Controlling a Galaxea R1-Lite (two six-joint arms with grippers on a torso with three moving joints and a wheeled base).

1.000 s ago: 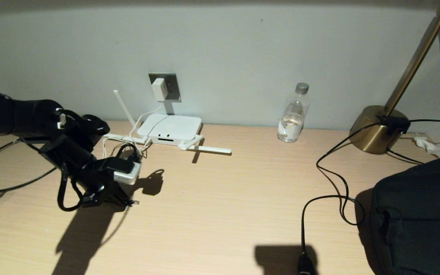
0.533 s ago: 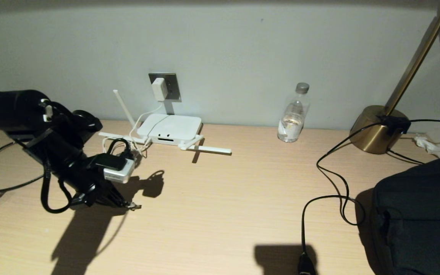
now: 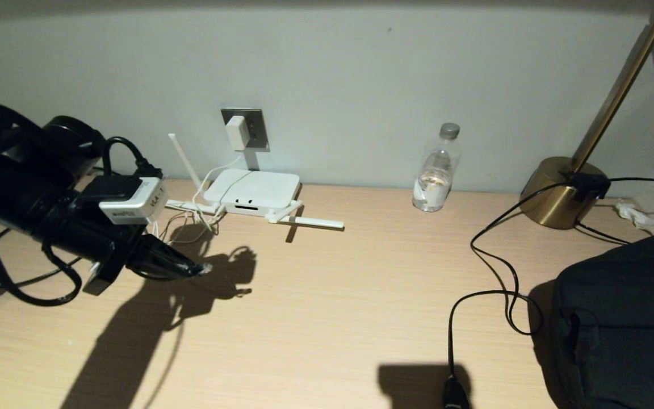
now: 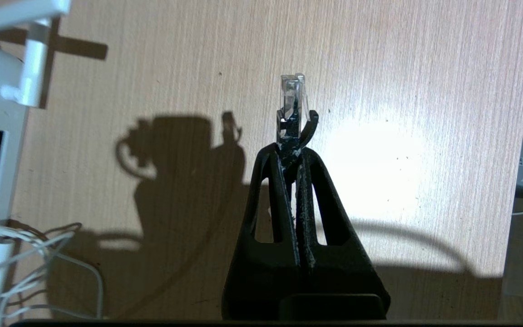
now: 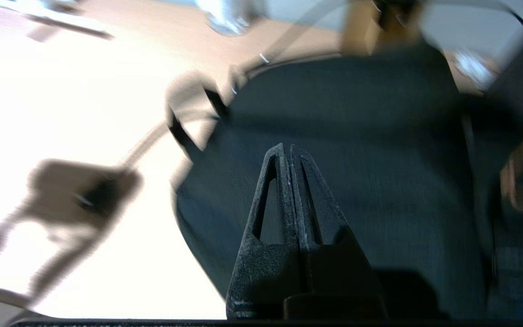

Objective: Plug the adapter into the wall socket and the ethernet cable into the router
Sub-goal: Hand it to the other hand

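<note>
Table [image 3: 332, 318]: pale wood against a grey wall.
Right gripper [image 5: 291, 152]: pressed together, empty, over a dark bag [image 3: 622, 318].
Left gripper [image 3: 193, 268]: pinching the ethernet cable [image 4: 292, 97] plug, now raised and swung toward the far edge.
Router [image 3: 252, 192]: far edge, unmoved.
Adapter [image 3: 236, 132]: in the wall socket [image 3: 254, 126].

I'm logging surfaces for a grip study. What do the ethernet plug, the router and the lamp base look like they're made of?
Ethernet plug: clear hard plastic, glossy; you can see into its body. It sits pinched in the left gripper.
Router: matte white plastic, judging by its even, dull shell.
Lamp base: probably brass-coloured metal with a brushed sheen; plated or solid is unclear.
</note>
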